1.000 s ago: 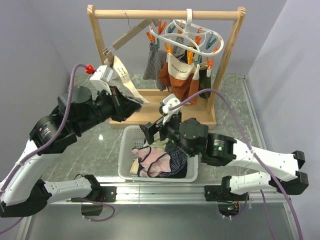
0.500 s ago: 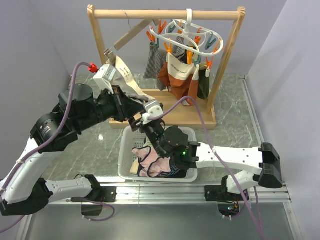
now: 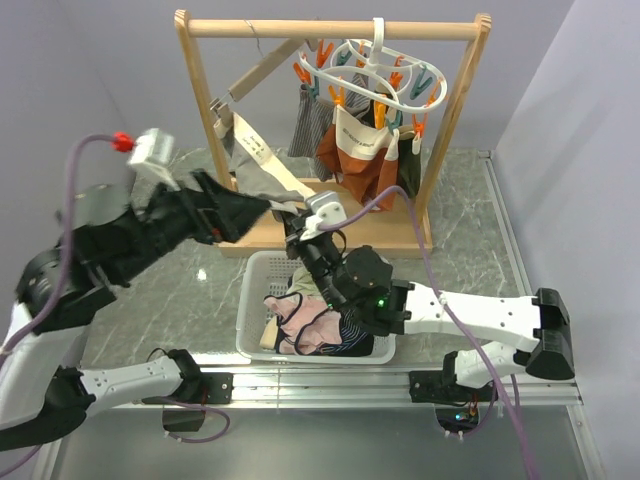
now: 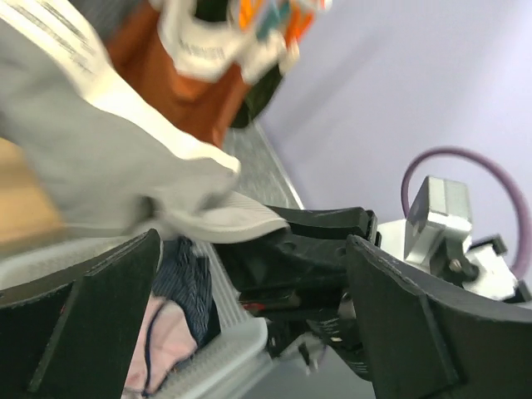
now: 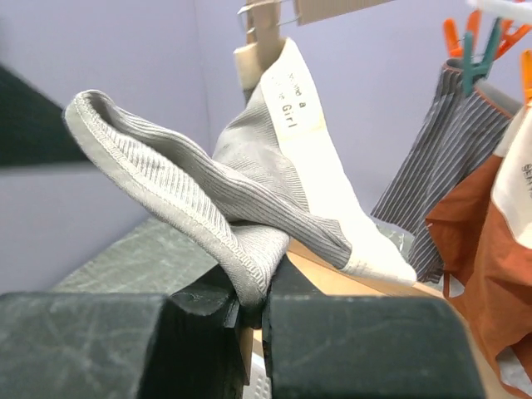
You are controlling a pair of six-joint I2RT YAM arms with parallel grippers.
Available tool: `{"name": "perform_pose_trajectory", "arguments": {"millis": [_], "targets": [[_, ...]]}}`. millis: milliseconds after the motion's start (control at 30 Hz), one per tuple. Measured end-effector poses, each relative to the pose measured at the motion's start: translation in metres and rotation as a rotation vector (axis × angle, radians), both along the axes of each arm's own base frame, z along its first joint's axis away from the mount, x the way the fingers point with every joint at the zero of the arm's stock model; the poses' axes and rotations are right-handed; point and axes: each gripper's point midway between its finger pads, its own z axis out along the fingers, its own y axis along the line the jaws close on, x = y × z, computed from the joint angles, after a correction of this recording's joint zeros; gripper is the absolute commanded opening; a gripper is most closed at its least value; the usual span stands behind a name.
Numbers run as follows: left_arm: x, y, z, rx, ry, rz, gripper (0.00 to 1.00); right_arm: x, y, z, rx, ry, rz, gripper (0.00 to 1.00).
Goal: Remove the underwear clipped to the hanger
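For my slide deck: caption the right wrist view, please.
Right claw shut on the grey underwear, its far end held by a clip above.

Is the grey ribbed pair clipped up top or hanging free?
Clipped: a wooden clip bites the cream band of the grey ribbed pair; the right gripper pinches its lower edge.

The top view looks down from behind; 2 wrist views sit close, sharing the grey underwear.
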Motion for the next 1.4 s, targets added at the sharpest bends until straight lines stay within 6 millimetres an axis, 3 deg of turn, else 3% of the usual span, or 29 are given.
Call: {"name": "perform_pose_trajectory", "arguments": {"millis": [133,300,400,500,600,733,800,867,933,1000,1067,1233,1400], "targets": [[-0.003,0.043,0.032,-0.071,-0.088,0.141,1.00,0.004,-0.012,0.009,0.033,0.011,0.004,0.00],[-0.009,0.128,0.057,-0.128,-0.189,0.429,0.99,0.007,-0.020,0.011,0.036,0.030,0.023,0.00],[-0.011,0.152,0.074,-0.136,-0.238,0.515,0.99,0.005,-0.022,0.011,0.030,0.038,0.044,0.00],[-0.001,0.146,0.084,-0.096,-0.274,0.533,0.99,0.002,-0.024,0.011,0.024,0.046,0.067,0.00],[0.026,0.119,0.079,0.014,-0.286,0.536,1.00,-0.002,-0.023,0.010,0.020,0.057,0.100,0.00],[0.074,0.076,0.051,0.227,-0.297,0.538,0.99,-0.007,-0.020,0.007,0.007,0.074,0.146,0.00],[0.101,0.059,0.022,0.351,-0.293,0.535,0.99,-0.010,-0.018,0.005,0.003,0.082,0.169,0.00],[0.126,0.061,-0.005,0.439,-0.270,0.533,0.97,-0.011,-0.017,0.004,0.000,0.089,0.185,0.00],[0.146,0.080,-0.018,0.484,-0.242,0.566,0.95,-0.012,-0.018,0.003,0.000,0.096,0.196,0.00],[0.162,0.105,-0.019,0.498,-0.229,0.621,0.92,-0.012,-0.019,0.004,0.003,0.098,0.207,0.00],[0.167,0.117,-0.013,0.496,-0.243,0.630,0.93,-0.012,-0.021,0.005,0.004,0.100,0.212,0.00],[0.171,0.113,0.004,0.466,-0.336,0.516,0.94,-0.013,-0.029,0.010,0.015,0.102,0.222,0.00],[0.166,0.090,0.006,0.429,-0.391,0.309,0.96,-0.012,-0.038,0.018,0.035,0.094,0.221,0.00]]}}
